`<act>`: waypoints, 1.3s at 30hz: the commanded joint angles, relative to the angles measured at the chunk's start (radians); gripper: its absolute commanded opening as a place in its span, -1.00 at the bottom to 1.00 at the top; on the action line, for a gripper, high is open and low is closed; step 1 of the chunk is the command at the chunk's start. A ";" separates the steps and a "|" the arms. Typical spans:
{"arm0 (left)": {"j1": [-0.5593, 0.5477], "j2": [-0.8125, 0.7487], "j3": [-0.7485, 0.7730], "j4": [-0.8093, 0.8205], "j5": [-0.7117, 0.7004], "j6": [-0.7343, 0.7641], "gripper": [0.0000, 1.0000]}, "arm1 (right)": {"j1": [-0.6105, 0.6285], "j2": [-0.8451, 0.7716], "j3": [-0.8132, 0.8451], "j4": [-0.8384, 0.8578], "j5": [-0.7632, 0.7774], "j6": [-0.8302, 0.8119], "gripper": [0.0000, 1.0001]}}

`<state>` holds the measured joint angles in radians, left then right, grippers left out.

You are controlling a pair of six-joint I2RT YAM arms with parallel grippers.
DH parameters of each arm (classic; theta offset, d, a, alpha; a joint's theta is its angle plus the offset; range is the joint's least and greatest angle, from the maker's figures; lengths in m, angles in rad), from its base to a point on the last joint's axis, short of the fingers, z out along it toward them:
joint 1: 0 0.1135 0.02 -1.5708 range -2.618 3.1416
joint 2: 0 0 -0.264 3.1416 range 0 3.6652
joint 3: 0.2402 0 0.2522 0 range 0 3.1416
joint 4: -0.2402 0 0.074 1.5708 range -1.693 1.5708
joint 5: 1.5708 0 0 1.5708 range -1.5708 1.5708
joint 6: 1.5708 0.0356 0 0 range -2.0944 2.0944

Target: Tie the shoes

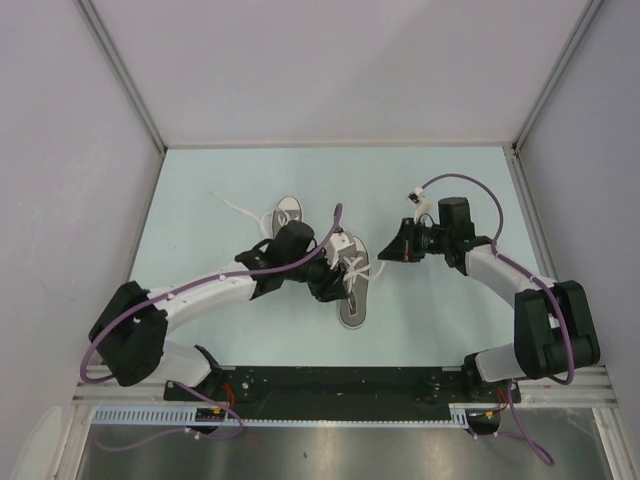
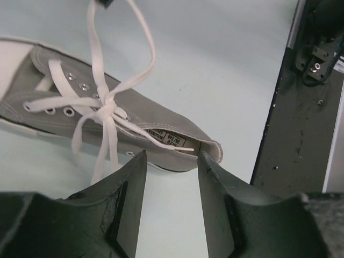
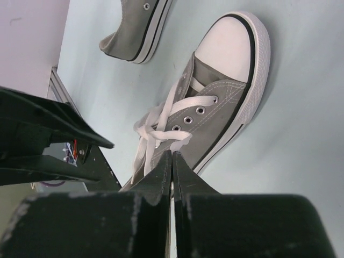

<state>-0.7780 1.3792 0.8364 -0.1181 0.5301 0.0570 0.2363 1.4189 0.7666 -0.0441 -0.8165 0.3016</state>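
One grey sneaker [image 1: 353,300] lies mid-table, its white toe pointing away from the arms. In the left wrist view this shoe [image 2: 145,115] has its white laces [image 2: 105,110] crossed in a loose knot, with one loop rising to the top edge. My right gripper [image 1: 380,252] hovers just right of the shoe; its fingers [image 3: 172,156] are shut on a strand of the lace [image 3: 161,131]. My left gripper [image 2: 171,161] is open and empty, above the table beside the shoe's heel. The second sneaker [image 1: 288,210] lies behind, partly hidden by my left arm.
The second shoe's heel [image 3: 137,29] shows in the right wrist view, with my left arm [image 3: 43,134] at the left. A loose lace [image 1: 228,205] trails left of the second shoe. The black base rail [image 2: 301,123] runs along the near edge. Walls enclose the table.
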 commanded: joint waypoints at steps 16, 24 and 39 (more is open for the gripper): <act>-0.037 0.184 0.096 0.008 -0.110 -0.192 -0.10 | 0.014 -0.051 0.000 0.007 0.005 -0.024 -1.00; -0.037 0.175 0.099 -0.006 -0.110 -0.180 -0.86 | 0.014 -0.051 0.000 -0.003 0.005 -0.036 -1.00; -0.037 -0.052 -0.011 -0.181 -0.070 -0.013 -1.00 | 0.015 -0.037 0.000 -0.039 0.000 -0.053 -0.98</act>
<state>-0.8078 1.3811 0.8600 -0.2119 0.4309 -0.0288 0.2459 1.3987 0.7666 -0.0822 -0.8165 0.2588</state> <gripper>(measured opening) 0.004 0.010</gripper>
